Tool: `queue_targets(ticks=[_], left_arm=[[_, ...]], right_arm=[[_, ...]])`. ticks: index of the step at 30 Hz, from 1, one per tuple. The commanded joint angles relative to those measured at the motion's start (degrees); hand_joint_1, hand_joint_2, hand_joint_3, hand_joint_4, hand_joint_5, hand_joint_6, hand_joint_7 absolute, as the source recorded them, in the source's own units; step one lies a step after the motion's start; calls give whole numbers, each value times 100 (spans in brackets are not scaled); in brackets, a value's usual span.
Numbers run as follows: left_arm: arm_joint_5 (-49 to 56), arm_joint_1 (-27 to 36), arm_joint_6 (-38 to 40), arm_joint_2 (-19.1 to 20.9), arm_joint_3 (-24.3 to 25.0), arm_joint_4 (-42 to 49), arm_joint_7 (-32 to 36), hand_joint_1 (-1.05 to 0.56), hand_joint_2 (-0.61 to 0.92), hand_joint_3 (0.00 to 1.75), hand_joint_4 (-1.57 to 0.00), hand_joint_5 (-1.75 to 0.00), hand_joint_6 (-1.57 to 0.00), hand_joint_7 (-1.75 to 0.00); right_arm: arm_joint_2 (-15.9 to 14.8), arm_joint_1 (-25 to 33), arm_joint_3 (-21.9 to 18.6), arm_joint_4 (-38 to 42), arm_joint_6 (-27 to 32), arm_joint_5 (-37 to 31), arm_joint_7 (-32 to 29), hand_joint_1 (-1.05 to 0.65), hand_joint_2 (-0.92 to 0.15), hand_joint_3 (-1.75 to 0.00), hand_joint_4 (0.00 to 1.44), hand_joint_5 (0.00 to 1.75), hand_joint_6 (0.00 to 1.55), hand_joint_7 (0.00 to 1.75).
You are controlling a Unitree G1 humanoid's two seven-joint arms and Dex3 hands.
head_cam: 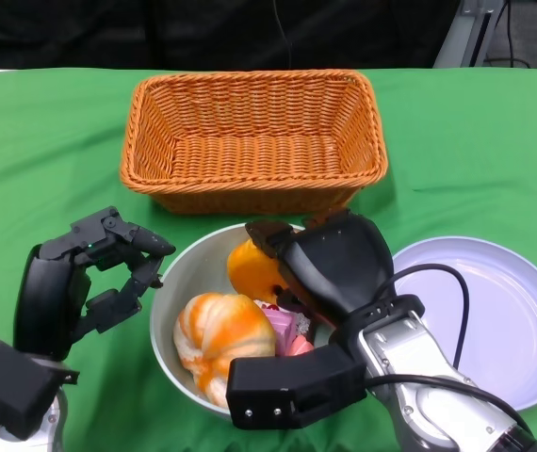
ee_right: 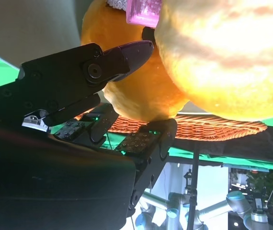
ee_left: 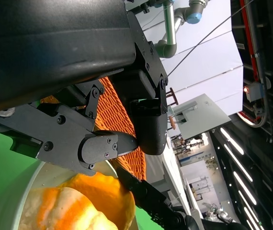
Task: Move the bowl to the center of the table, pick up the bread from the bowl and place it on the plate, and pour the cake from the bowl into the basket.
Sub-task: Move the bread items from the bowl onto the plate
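Note:
The white bowl (head_cam: 179, 268) sits on the green cloth just in front of the wicker basket (head_cam: 254, 83). It holds a striped orange-and-white bread (head_cam: 217, 339), a second orange bread (head_cam: 247, 268) at its far side, and a pink cake (head_cam: 283, 330) between them. My right hand (head_cam: 330, 268) reaches into the bowl. In the right wrist view its fingers (ee_right: 127, 55) are open beside the orange bread (ee_right: 141, 91). My left hand (head_cam: 89, 273) hovers just left of the bowl rim with its fingers closed, holding nothing. The white plate (head_cam: 495, 311) lies to the right.
The basket (ee_right: 199, 127) stands close behind the bowl, and its front wall almost touches the rim. Green cloth covers the table on both sides. The plate lies beside my right forearm.

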Motion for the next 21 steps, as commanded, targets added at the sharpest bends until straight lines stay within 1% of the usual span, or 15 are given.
queue_targets(ticks=[1, 2, 3, 4, 5, 6, 7, 11, 18, 19, 21], left_arm=[[30, 96, -74, 105, 13, -61, 68, -17, 76, 60, -82, -149, -90, -103], [40, 99, -78, 101, 15, -66, 85, -17, 76, 60, -82, -150, -90, -103], [49, 104, -71, 98, 16, -74, 102, -18, 76, 59, -82, -149, -91, -103], [58, 110, -64, 97, 15, -81, 117, -18, 76, 59, -82, -149, -91, -104], [63, 116, -61, 96, 12, -89, 128, -18, 76, 59, -83, -149, -91, -104], [61, 119, -62, 95, 11, -93, 128, -18, 76, 59, -83, -149, -91, -104], [47, 118, -74, 94, 10, -87, 111, -18, 76, 59, -83, -149, -91, -104], [78, 116, -108, 111, 5, -69, 124, -18, 76, 60, -82, -150, -90, -105], [97, 113, -112, 110, 8, -59, 127, -18, 74, 64, -81, -152, -89, -108], [115, 114, -122, 113, 10, -56, 146, -18, 73, 65, -82, -152, -89, -108], [145, 114, -114, 114, 12, -56, 176, -18, 73, 66, -82, -152, -89, -108]], right_arm=[[-18, -33, 24, 217, -89, 85, -208, -37, -85, 0, 85, 18, 80, 3], [-9, -39, 28, 268, -107, 87, -295, -34, -85, 0, 83, 23, 81, 2], [2, -45, 36, 322, -124, 83, -386, -30, -84, 0, 78, 36, 82, 2], [11, -53, 46, 373, -135, 75, -467, -26, -84, 0, 69, 58, 85, 1], [19, -66, 60, 438, -152, 62, -571, -24, -84, 0, 64, 69, 86, 1], [21, -86, 81, 508, -173, 40, -688, -23, -84, 0, 63, 77, 88, 1], [20, -103, 95, 567, -210, 37, -795, -23, -84, 0, 62, 80, 89, 2], [17, -164, 122, 756, -354, 65, -1106, -22, -82, 0, 63, 83, 92, 2], [29, -226, 81, 1017, -715, 312, -1592, -19, -80, 0, 70, 84, 100, 5], [25, -226, 70, 1019, -763, 352, -1605, -19, -80, 0, 71, 84, 100, 5], [11, -240, 56, 1052, -867, 413, -1691, -20, -80, 0, 78, 74, 102, 4]])
